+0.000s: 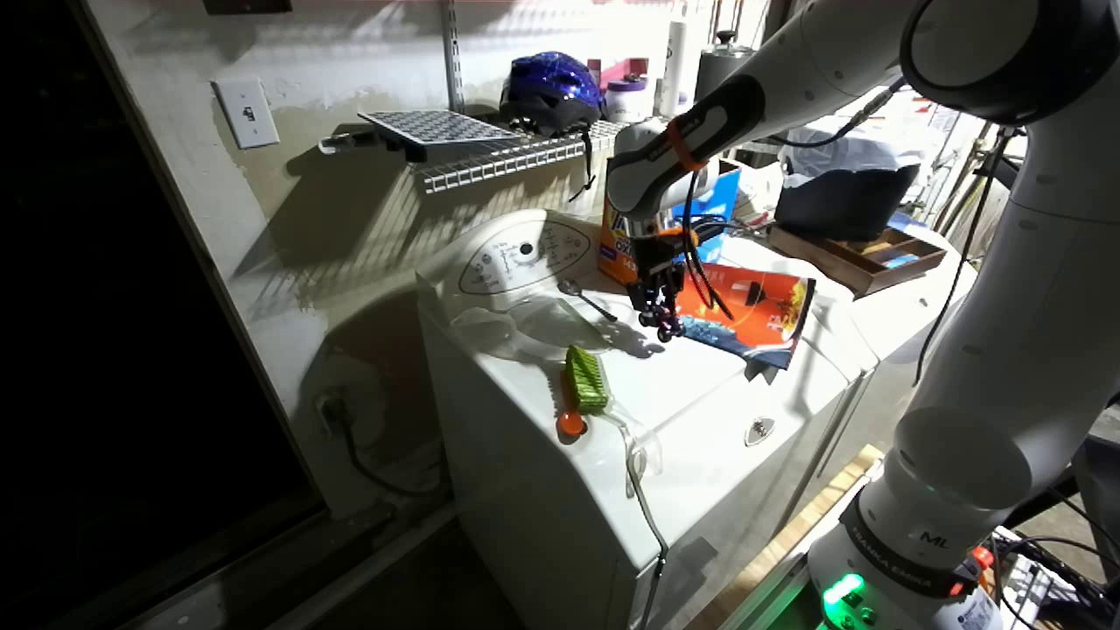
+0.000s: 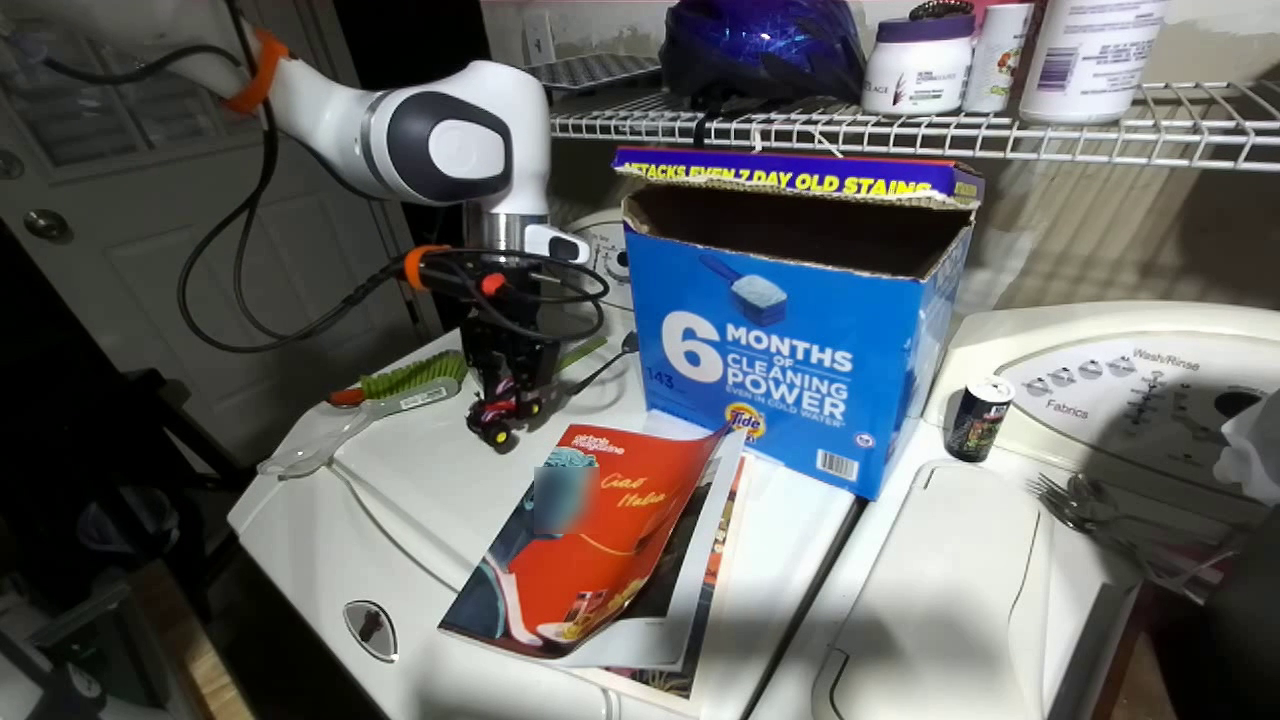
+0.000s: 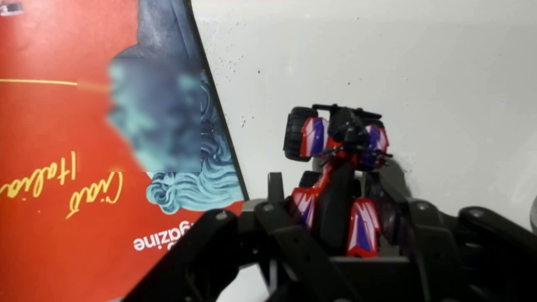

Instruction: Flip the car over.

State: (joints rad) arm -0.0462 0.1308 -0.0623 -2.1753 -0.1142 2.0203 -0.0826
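The car is a small red, blue and black toy quad bike [image 3: 340, 188] with chunky black wheels. In the wrist view its seat and handlebars face the camera and its front end points away from the gripper. It also shows in both exterior views [image 1: 665, 325] [image 2: 497, 412], below the fingers. My gripper [image 3: 335, 201] is closed around the rear of the car, one finger at each side. The gripper shows in both exterior views [image 1: 658, 302] [image 2: 515, 375], pointing down over the white machine top. Whether the wheels touch the top cannot be told; the rear wheels are partly hidden by the fingers.
An orange-red magazine [image 1: 744, 306] lies beside the gripper. A blue and orange detergent box [image 2: 780, 340] stands behind it. A green-bristled brush [image 1: 586, 381] with an orange piece [image 1: 570, 424], a dark spoon [image 1: 586, 299] and a wire shelf [image 1: 507, 162] are nearby.
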